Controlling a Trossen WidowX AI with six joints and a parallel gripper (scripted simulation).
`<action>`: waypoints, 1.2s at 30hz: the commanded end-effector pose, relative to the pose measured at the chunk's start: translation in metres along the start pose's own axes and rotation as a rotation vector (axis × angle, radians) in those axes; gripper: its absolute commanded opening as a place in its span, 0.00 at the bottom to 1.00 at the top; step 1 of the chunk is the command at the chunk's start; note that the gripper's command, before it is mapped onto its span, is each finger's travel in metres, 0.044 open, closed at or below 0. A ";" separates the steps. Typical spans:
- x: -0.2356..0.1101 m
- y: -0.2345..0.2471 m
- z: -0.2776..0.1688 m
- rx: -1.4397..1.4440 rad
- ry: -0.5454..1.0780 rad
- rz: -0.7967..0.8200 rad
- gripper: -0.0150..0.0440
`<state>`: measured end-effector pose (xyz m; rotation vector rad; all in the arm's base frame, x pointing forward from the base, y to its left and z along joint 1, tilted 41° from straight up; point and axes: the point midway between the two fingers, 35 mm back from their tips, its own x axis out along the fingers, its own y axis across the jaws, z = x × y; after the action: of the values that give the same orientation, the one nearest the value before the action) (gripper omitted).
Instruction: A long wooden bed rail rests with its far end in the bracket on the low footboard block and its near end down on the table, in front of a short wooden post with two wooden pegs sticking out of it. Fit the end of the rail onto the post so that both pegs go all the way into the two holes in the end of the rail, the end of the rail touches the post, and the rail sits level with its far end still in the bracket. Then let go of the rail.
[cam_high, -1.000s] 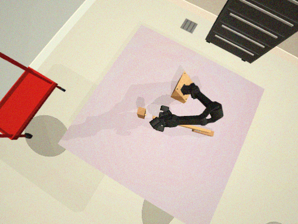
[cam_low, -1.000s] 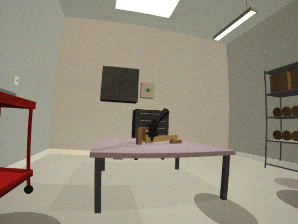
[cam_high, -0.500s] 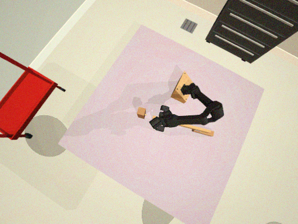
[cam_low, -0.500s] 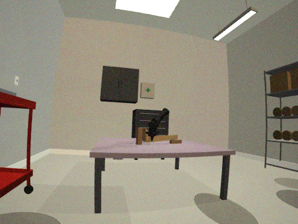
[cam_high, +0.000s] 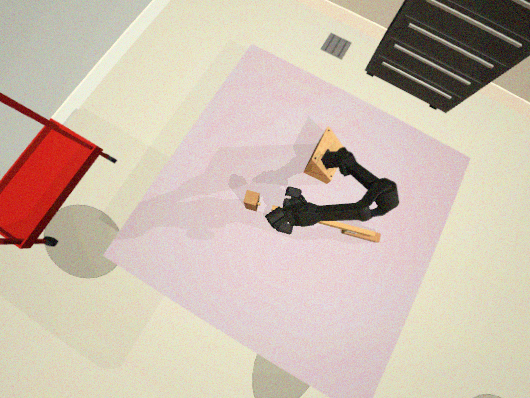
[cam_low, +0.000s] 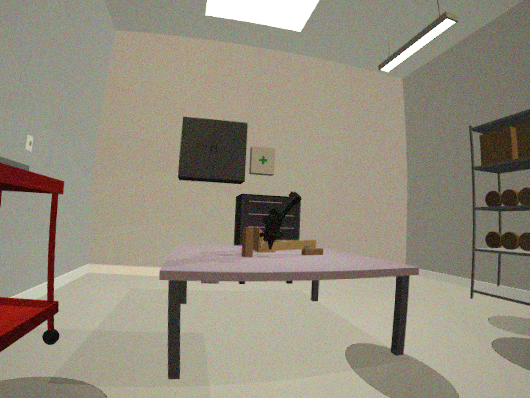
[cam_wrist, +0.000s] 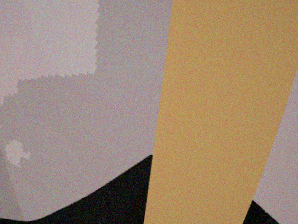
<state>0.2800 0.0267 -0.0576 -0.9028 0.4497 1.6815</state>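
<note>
The long wooden rail (cam_high: 350, 229) (cam_low: 290, 245) (cam_wrist: 213, 129) lies across the pink table (cam_high: 300, 310) (cam_low: 280, 267). Its far end sits at the low footboard block (cam_low: 313, 251) and its near end points at the short wooden post (cam_high: 251, 199) (cam_low: 247, 241). A small gap shows between the rail's near end and the post. My gripper (cam_high: 281, 212) (cam_low: 270, 241) is shut on the rail close to its near end, just right of the post. In the wrist view the rail runs as a tan band between my dark fingers. The pegs and holes are too small to make out.
The arm's base sits on a wooden wedge mount (cam_high: 320, 160) behind the rail. A red cart (cam_high: 40, 185) (cam_low: 30, 185) stands left of the table. A black drawer cabinet (cam_high: 450, 45) (cam_low: 252, 212) stands beyond it, and a metal shelf (cam_low: 500, 200) stands at the right wall.
</note>
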 end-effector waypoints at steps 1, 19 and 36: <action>-0.004 0.000 0.000 0.002 -0.002 -0.004 0.25; -0.013 0.000 0.000 0.002 -0.001 -0.004 0.25; -0.010 0.000 0.000 0.002 -0.002 -0.004 0.25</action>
<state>0.2809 0.0193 -0.0495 -0.9003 0.4475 1.6810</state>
